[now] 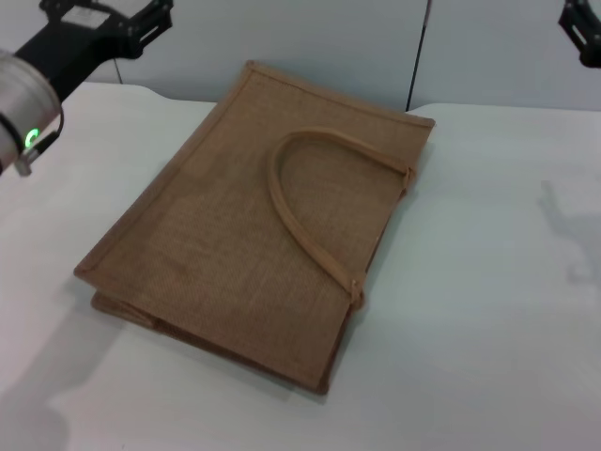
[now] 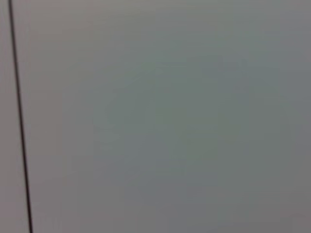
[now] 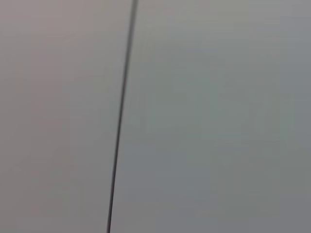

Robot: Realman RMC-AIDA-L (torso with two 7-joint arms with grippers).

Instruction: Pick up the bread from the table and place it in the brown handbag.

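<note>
The brown handbag [image 1: 254, 225] lies flat on the white table [image 1: 488, 282] in the head view, its mouth toward the right, with one arched tan handle [image 1: 300, 202] resting on top. The bread is not in view in any frame. My left gripper [image 1: 141, 23] is raised at the far left, above the table's back edge and clear of the bag. My right gripper [image 1: 580, 33] is raised at the far right corner, only partly in frame. Both wrist views show only a plain grey wall with a dark vertical seam.
A grey wall [image 1: 357, 47] runs behind the table, with a dark vertical seam [image 1: 418, 56] behind the bag's far corner. Bare white tabletop lies right of the bag and in front of it. My left arm's silver link with a green light [image 1: 28, 136] hangs over the table's left side.
</note>
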